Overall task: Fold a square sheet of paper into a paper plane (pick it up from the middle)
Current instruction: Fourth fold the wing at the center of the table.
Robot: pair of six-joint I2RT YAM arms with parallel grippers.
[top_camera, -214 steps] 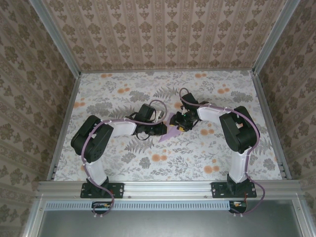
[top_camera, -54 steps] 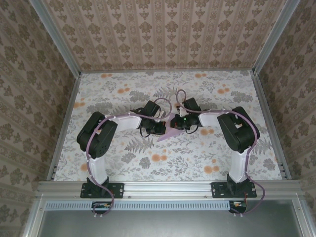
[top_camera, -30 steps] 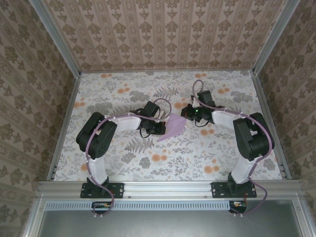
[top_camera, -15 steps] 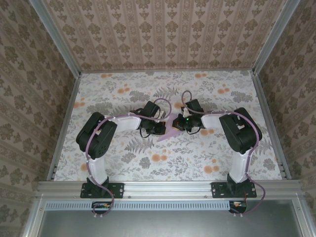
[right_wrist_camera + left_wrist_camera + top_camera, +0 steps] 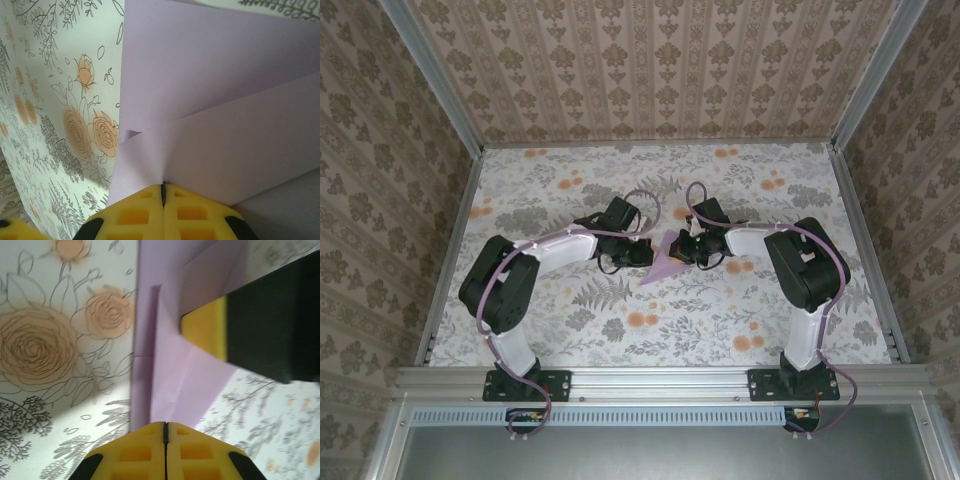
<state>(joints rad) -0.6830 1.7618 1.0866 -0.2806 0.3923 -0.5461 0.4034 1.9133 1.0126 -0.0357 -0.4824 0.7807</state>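
The square sheet of paper (image 5: pixel 663 268), lilac and folded into a pointed wedge, lies mid-table with its tip toward the near left. My left gripper (image 5: pixel 645 252) is shut, its tips at the paper's left edge. In the left wrist view the paper (image 5: pixel 170 370) runs under my left gripper (image 5: pixel 165 424), with nothing seen between the jaws. My right gripper (image 5: pixel 686 250) is shut on a folded flap from the right. In the right wrist view the paper (image 5: pixel 210 100) puckers into the seam of my right gripper (image 5: pixel 163 186). A right finger pad (image 5: pixel 205 332) rests on the paper.
The floral tablecloth (image 5: pixel 570 190) covers the table. Patterned walls and metal rails (image 5: pixel 450 250) bound it on the left, right and far sides. Open cloth lies all around the paper.
A second ago my right gripper was out to the right with the flap spread wide. It has come back left and the paper is narrow again. My left arm's elbow has shifted left.
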